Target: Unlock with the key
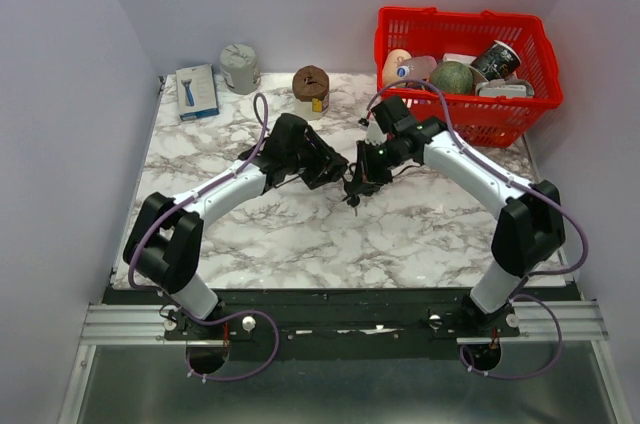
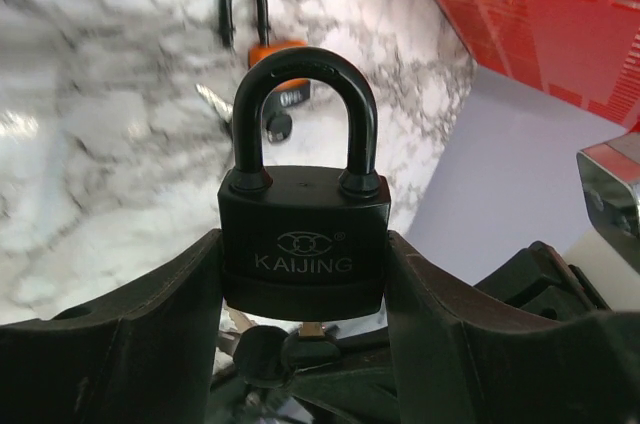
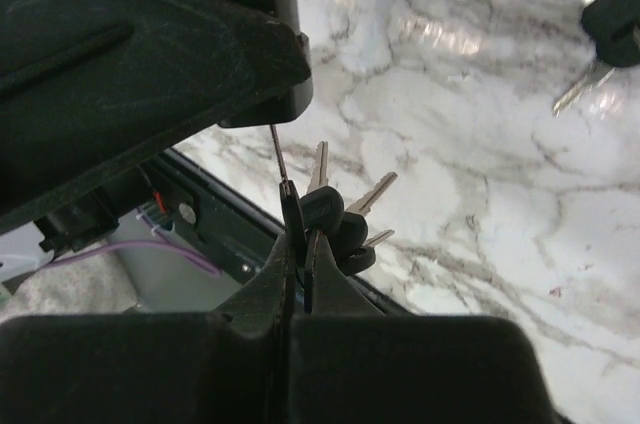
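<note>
Counting across the top view from the left, the marble table [image 1: 300,244] carries one blue box [image 1: 197,91], one grey can [image 1: 240,68], one brown jar [image 1: 311,91] and, at the upper right, one red basket [image 1: 455,15] filled with mixed items. The two arms meet at the middle of the frame. The left wrist view shows two padlocks. One black padlock [image 2: 303,219] stands upright at centre frame with its shackle closed, and the left gripper [image 2: 302,274] clamps its body from both sides. One orange padlock [image 2: 270,44] lies on the table at the upper left, with a loose key [image 2: 278,126] just below it. In the right wrist view the right gripper [image 3: 300,244] is pinched tight on the black head of one key [image 3: 290,206]. Three more blades of the key bunch [image 3: 340,224] fan out to its right. The held key's thin blade rises to the underside of the dark mass at the upper left. I cannot tell whether it sits inside the keyhole.
</note>
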{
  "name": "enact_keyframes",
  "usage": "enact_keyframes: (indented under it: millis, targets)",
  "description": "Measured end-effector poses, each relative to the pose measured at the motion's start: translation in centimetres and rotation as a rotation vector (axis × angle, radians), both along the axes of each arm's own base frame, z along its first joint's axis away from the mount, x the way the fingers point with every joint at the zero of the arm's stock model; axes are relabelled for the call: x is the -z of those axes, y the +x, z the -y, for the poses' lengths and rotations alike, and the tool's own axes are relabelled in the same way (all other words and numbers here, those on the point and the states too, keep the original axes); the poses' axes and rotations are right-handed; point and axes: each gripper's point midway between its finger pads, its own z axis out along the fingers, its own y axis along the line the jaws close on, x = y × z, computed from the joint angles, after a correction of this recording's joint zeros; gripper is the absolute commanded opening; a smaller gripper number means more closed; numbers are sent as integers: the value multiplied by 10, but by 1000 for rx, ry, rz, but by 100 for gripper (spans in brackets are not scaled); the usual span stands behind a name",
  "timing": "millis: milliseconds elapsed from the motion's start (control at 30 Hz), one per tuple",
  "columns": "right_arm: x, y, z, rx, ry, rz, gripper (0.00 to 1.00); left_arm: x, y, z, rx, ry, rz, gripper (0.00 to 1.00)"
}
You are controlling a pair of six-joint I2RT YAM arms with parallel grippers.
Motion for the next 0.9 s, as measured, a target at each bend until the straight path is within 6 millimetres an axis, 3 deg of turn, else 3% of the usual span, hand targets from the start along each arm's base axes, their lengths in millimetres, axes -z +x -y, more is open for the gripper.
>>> enact_keyframes:
  millis: [167,333,667,900]
  targets:
    - [-26,-26,15,3,3,-6,1,-23,-25,12,23,-93,-68,0]
    - [-46,-39,21,0,7,-18,1,-41,-38,17,47,-133,-88,0]
    - [-61,-59,27,39,9,-67,1,-50,-54,19,67,-139,-129,0]
    - [-58,-62,27,51,-15,-73,1,-40,-61,12,61,-99,-177,0]
